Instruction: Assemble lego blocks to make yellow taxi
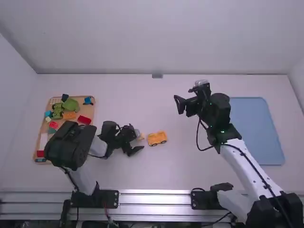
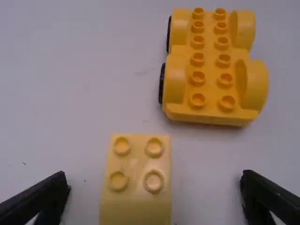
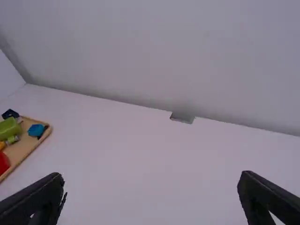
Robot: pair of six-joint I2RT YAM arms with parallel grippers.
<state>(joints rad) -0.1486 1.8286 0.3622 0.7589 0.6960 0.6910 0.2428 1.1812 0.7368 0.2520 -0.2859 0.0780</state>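
Left tool [image 2: 156, 180] of mine: wide, fingers [image 2: 40, 197] either side of the pale yellow block [image 2: 136, 208], not touching; right tool [image 3: 152, 180] wide too. Block's on the bench [image 2: 70, 103] near the wheeled yellow base [image 2: 211, 70]. Likely light, stiff, slightly slick: I'd pinch its flat sides, below the studs [image 2: 154, 181].

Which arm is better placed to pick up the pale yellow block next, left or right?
Left, I'd say: the left hand is open, a finger on each side of the block, the yellow wheeled base close by. The right hand hangs open, farther from both.
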